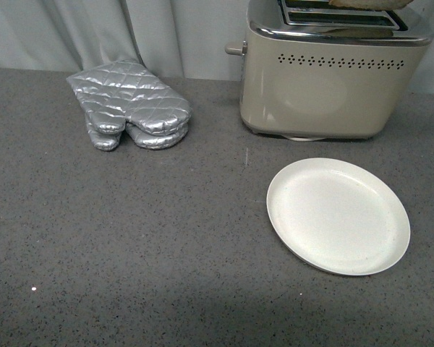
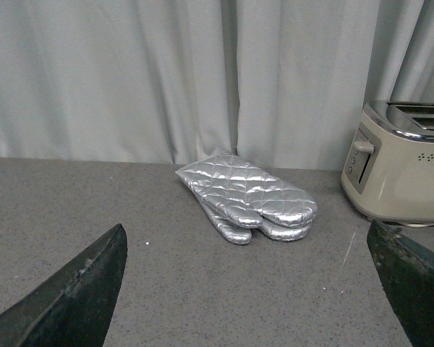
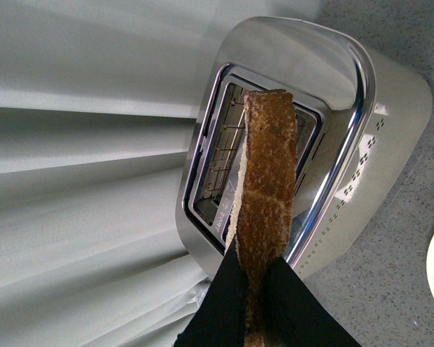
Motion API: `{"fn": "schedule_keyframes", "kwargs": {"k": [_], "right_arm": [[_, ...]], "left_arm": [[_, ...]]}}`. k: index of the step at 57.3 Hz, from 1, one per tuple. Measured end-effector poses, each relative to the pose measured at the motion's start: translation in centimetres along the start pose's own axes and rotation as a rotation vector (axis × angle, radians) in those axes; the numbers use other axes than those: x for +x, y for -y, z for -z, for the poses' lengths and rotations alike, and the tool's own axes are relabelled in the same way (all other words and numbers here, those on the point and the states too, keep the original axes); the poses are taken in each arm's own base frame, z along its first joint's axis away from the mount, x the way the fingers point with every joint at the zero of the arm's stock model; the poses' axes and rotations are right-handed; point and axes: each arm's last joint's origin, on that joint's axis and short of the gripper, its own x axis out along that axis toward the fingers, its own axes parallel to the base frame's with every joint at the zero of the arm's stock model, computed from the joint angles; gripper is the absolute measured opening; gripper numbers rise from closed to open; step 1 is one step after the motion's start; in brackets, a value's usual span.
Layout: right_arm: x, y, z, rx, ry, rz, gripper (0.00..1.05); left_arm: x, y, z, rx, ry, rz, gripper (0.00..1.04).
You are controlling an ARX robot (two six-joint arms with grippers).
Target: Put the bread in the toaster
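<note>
The beige toaster with a chrome top stands at the back right of the counter; it also shows in the left wrist view. In the right wrist view my right gripper is shut on the bread, a brown-crusted slice seen edge-on, held just above the slots of the toaster. In the front view only the lower edge of the bread shows at the top border, over the slots. My left gripper is open and empty, high over the counter, left of the toaster.
A silver quilted oven mitt lies at the back left, also seen in the left wrist view. A white plate, empty, sits in front of the toaster. A grey curtain hangs behind the grey speckled counter.
</note>
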Motion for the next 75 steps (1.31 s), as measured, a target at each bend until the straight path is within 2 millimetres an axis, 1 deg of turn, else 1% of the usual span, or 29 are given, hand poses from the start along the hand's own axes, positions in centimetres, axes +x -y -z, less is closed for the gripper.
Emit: {"fn": "schedule_keyframes", "kwargs": {"k": [3,10,25,37,39,46,50,55,57,63,67,68,69,71,73,75], "right_arm": [[0.6,-0.1,0.4,0.001,0.000,0.012,0.01],[1.3,-0.4,0.9,0.002,-0.007,0.031,0.01],[2.5,-0.6,1.5,0.013,-0.017,0.067,0.01],[4.2,-1.0,1.9,-0.009,-0.026,0.083,0.01],[4.6,-1.1,2.1,-0.031,-0.045,0.072,0.09],[4.8,-1.4,2.0,-0.127,-0.009,0.037,0.27],[4.6,-1.8,1.9,-0.200,0.026,-0.020,0.40],[3.9,-1.9,1.7,-0.301,0.070,-0.078,0.52],[3.4,-1.9,1.6,-0.366,0.113,-0.105,0.60],[1.8,-1.5,1.2,-0.534,0.200,-0.181,0.76],[-0.1,-0.7,0.9,-0.679,0.313,-0.264,0.90],[-0.4,-0.6,0.9,-0.702,0.324,-0.275,0.92],[-0.9,-0.3,0.8,-0.761,0.342,-0.294,0.95],[-1.6,0.3,0.8,-0.822,0.348,-0.318,0.97],[-2.2,1.0,0.7,-0.910,0.353,-0.327,0.95],[-2.9,2.1,0.6,-0.998,0.370,-0.333,0.94]], "left_arm": [[0.0,0.0,0.0,0.000,0.000,0.000,0.98],[0.0,0.0,0.0,0.000,0.000,0.000,0.98],[0.0,0.0,0.0,0.000,0.000,0.000,0.98],[0.0,0.0,0.0,0.000,0.000,0.000,0.98],[0.0,0.0,0.0,0.000,0.000,0.000,0.98],[0.0,0.0,0.0,0.000,0.000,0.000,0.98],[0.0,0.0,0.0,0.000,0.000,0.000,0.98],[0.0,0.0,0.0,0.000,0.000,0.000,0.98],[0.0,0.0,0.0,0.000,0.000,0.000,0.98],[0.0,0.0,0.0,0.000,0.000,0.000,0.98],[0.0,0.0,0.0,0.000,0.000,0.000,0.98],[0.0,0.0,0.0,0.000,0.000,0.000,0.98],[0.0,0.0,0.0,0.000,0.000,0.000,0.98],[0.0,0.0,0.0,0.000,0.000,0.000,0.98],[0.0,0.0,0.0,0.000,0.000,0.000,0.98],[0.0,0.0,0.0,0.000,0.000,0.000,0.98]]}}
